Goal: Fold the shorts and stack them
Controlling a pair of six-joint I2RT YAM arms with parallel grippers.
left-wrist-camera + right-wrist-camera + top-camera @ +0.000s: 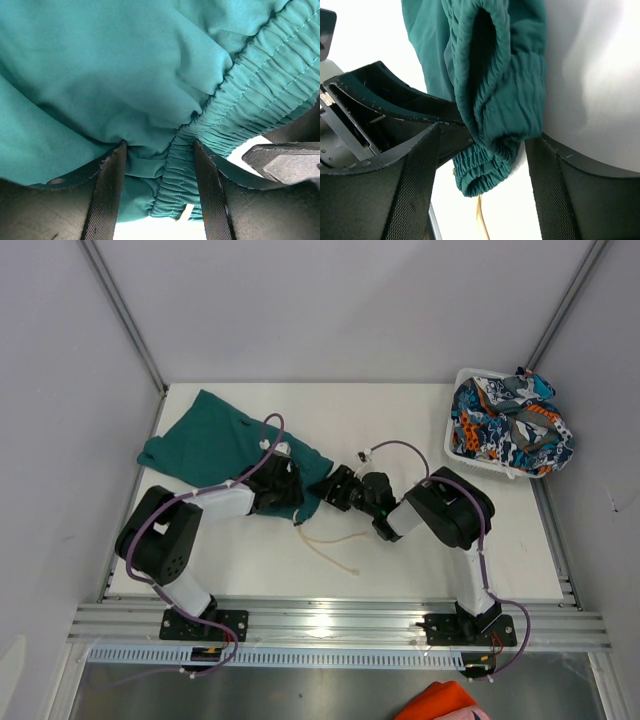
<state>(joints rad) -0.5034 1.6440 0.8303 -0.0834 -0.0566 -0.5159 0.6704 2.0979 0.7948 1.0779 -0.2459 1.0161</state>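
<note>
The teal shorts [215,440] lie crumpled on the left half of the table, and their pale drawstring [335,550] trails toward the front. My left gripper [290,495] is at their right end, closing on the bunched elastic waistband [180,165], which fills the space between both pads. My right gripper [335,487] faces it from the right, open, its fingers straddling a hanging fold of waistband [490,165] with gaps on both sides. The printed shorts [505,425] are heaped in the white basket [449,435] at the back right.
An orange cloth [440,705] pokes in at the bottom edge, below the rail. Grey walls enclose the table on the left, back and right. The two grippers are nearly touching each other at mid-table.
</note>
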